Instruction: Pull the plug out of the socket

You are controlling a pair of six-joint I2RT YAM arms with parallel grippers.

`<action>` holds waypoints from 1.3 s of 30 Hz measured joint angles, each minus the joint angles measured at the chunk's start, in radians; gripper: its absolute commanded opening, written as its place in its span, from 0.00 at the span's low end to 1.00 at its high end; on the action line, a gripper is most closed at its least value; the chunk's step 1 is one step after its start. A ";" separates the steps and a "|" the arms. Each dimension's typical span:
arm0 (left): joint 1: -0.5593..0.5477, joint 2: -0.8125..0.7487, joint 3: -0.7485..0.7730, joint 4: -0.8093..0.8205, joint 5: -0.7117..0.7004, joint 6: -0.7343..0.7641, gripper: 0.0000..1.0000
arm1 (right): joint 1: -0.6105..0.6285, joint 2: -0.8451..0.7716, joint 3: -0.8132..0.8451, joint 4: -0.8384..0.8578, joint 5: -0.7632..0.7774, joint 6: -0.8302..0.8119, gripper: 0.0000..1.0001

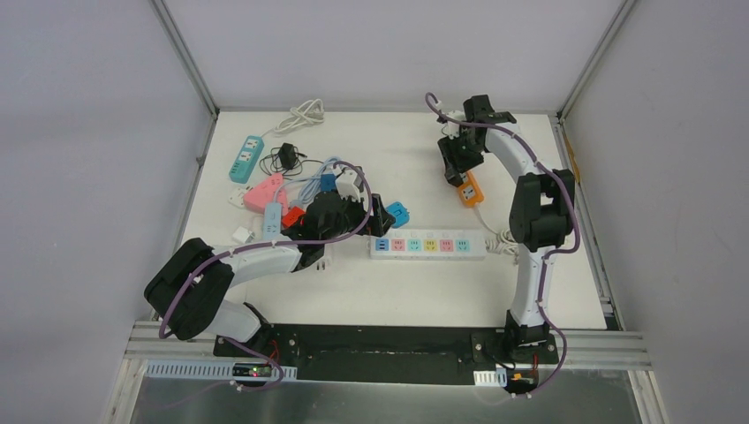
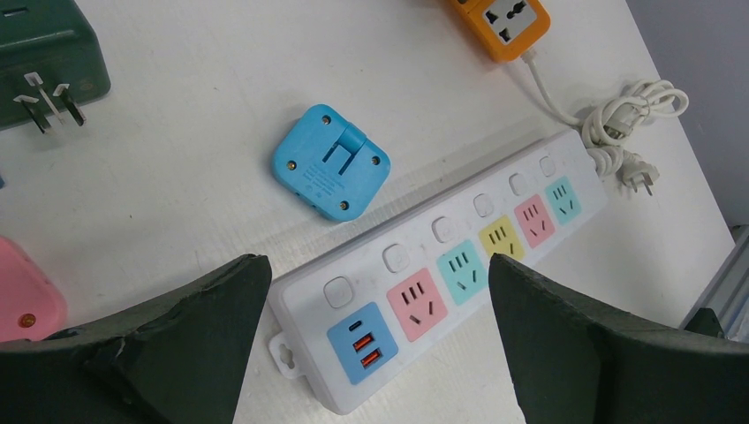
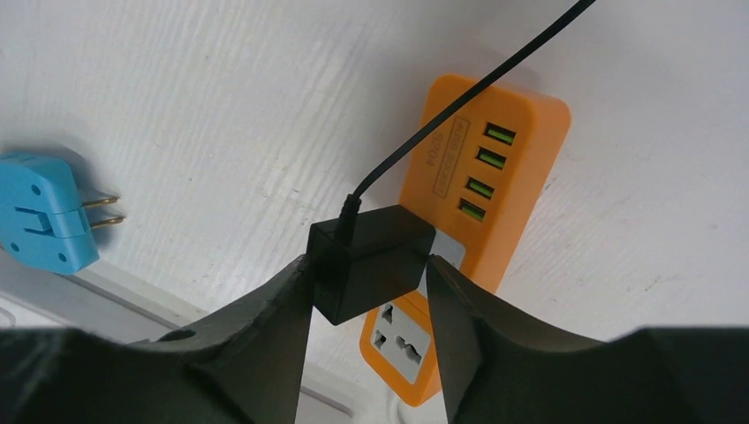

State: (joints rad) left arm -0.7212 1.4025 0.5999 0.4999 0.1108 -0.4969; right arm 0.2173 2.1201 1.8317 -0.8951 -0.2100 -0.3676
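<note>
Closest to my right wrist lens are the two dark fingers (image 3: pixel 291 318) of the right gripper (image 3: pixel 369 265), still part open at the sides of the black plug (image 3: pixel 375 252). The plug sits over the orange socket strip (image 3: pixel 499 168), between its four green USB ports and the universal outlet nearer the lens. Its body hides the pins, so I cannot tell whether they are seated or free. Its black cord (image 3: pixel 459 110) runs off the top right of the frame. From the top camera the arm blocks the plug almost wholly; I make out only one end of the orange strip under the wrist.

The left gripper (image 2: pixel 378 269) hangs wide open, holding nothing, above the USB end of the white power strip (image 2: pixel 446 231). Its wrist view shows the strip's pink, teal and yellow outlets and their switches, which the top view leaves too small to read. The blue adapter (image 2: pixel 329 162) lies just beside the strip; only the right wrist view shows its two brass prongs sticking out. A dark green adapter (image 2: pixel 44 53) and a pink housing (image 2: pixel 22 305) are cut off at the left edge
</note>
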 measured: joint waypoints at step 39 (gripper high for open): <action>0.000 0.055 0.034 0.052 0.030 -0.082 0.98 | -0.142 0.006 0.085 0.000 -0.032 0.069 0.46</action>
State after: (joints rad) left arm -0.7212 1.4574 0.6334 0.5522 0.1406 -0.5793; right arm 0.0753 2.1265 1.9171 -0.8948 -0.2424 -0.2989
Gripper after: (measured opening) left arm 0.988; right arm 0.509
